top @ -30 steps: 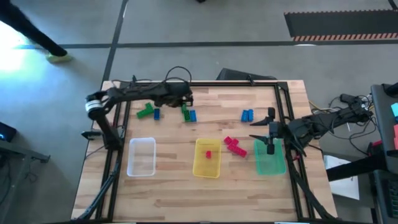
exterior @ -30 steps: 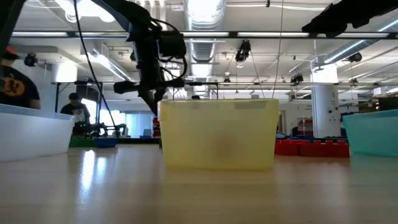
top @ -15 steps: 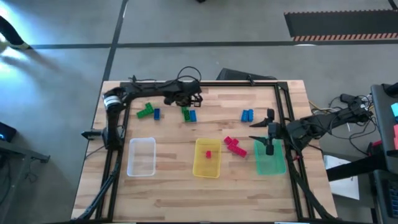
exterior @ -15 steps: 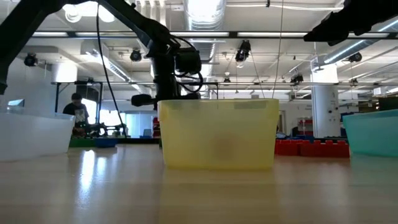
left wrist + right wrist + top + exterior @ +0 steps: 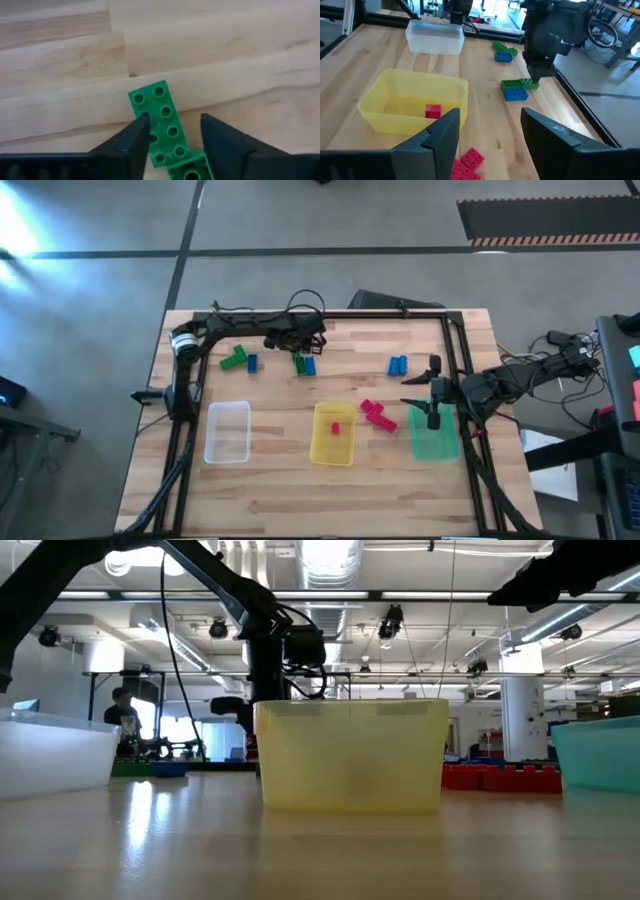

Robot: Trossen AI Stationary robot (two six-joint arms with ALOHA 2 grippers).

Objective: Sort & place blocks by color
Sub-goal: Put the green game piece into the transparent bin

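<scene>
A green block lies flat on the wood at the table's far middle, with a blue block beside it. My left gripper hangs over it, open, fingers pointing down, one finger on each long side. More green and blue blocks lie to its left, and two blue blocks to its right. Red blocks lie beside the yellow tray, which holds one red block. My right gripper hovers open over the teal tray, holding nothing. My left gripper comes at the green block from above, fingers lying across it near its middle. The block lies flat on the table. I cannot tell whether the fingers touch it.
A clear tray sits near the front left, and the yellow tray stands in the middle, blocking the centre of the low view. Black frame rails run along the table's sides. Bare wood stretches across the near part of the table.
My left gripper has moved toward the table's right edge and down, ending over the green block at the far middle. The arm's elbow has swung in toward the table. No block has moved.
</scene>
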